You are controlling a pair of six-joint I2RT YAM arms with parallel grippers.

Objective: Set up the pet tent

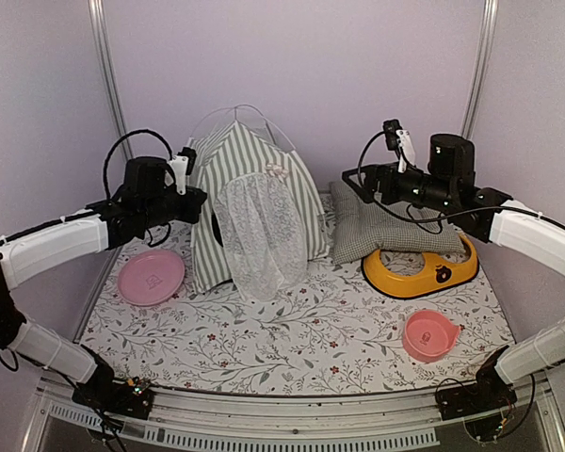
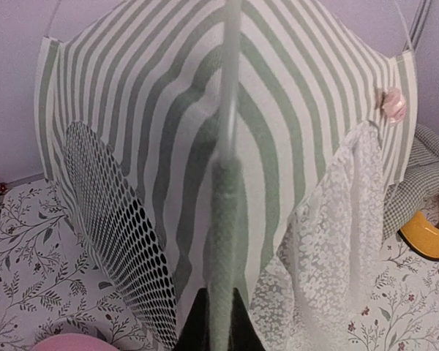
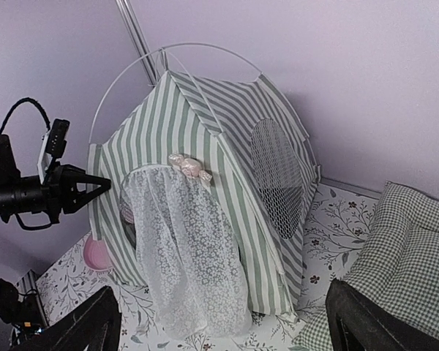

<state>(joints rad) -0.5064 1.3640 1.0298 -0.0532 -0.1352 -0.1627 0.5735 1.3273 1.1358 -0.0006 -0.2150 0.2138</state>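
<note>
Pet tent [image 1: 250, 202] stands upright toward the far edge of the tabletop, a little left of centre, with its door facing the near edge. Left gripper [image 1: 200, 200] sits at the tent's left corner seam. In its wrist view the fingers look pinched on that seam, though blur hides the contact itself. Right gripper [image 1: 353, 184] hovers over the gingham cushion [image 1: 386, 226] on the right side, jaws spread wide, holding nothing.

Judgement: the tent looks mostly raised, and the step in hand is squaring it up. That is best done with small pulls along the seam, low on the pole sleeve, so the light frame neither tips nor skids on the floral tablecloth [image 1: 292, 330]. The right gripper could steady the opposite corner.

Materials:
- Striped cloth is soft and slack between thin white poles [image 3: 132, 73], which arc and cross above the peak.
- Lace curtain [image 1: 259, 231] is limp, sheer and likely to snag.
- Mesh window [image 2: 124, 234] is oval with an open weave.
- Small pink bow [image 3: 190, 167] sits over the door.
- Pink plate [image 1: 151, 277] lies near the left edge and pink bowl [image 1: 429, 334] toward the near right corner; both look like smooth plastic.
</note>
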